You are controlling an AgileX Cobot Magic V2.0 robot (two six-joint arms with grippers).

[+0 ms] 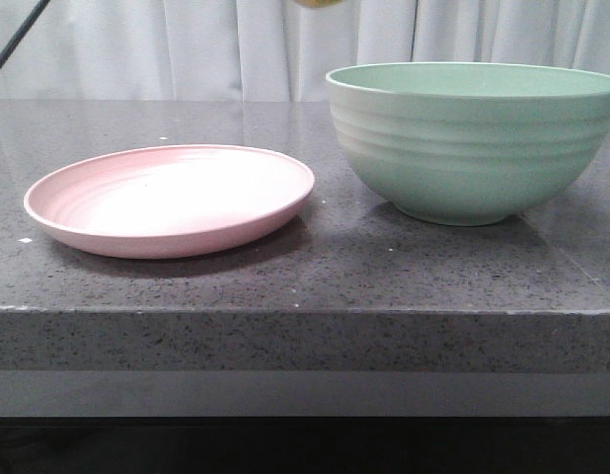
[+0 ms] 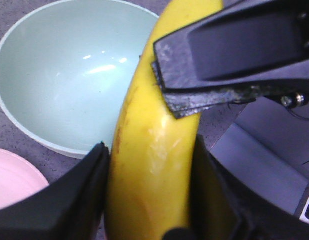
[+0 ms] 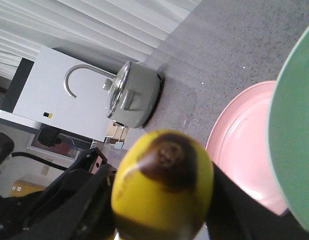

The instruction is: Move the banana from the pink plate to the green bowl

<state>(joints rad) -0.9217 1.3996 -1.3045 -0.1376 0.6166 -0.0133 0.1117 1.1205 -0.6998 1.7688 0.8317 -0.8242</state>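
Note:
The pink plate [image 1: 172, 197] lies empty on the left of the grey stone counter, and the green bowl [image 1: 473, 148] stands empty to its right. The banana [image 2: 149, 150] is held high above them; only a yellow sliver of it [image 1: 315, 3] shows at the top edge of the front view. My left gripper [image 2: 150, 147] is shut on one end of the banana, above the bowl [image 2: 69, 70] and near the plate's edge [image 2: 12, 177]. My right gripper [image 3: 162, 190] is shut on the banana's dark-tipped end [image 3: 164, 185]. One of its fingers [image 2: 229, 55] lies against the banana's far part.
The counter's front edge [image 1: 305, 311] runs across the front view, with white curtains behind. In the right wrist view a grey lidded pot [image 3: 134, 95] stands on the counter by a white cabinet [image 3: 54, 95], beyond the plate [image 3: 244, 145] and the bowl [image 3: 294, 125].

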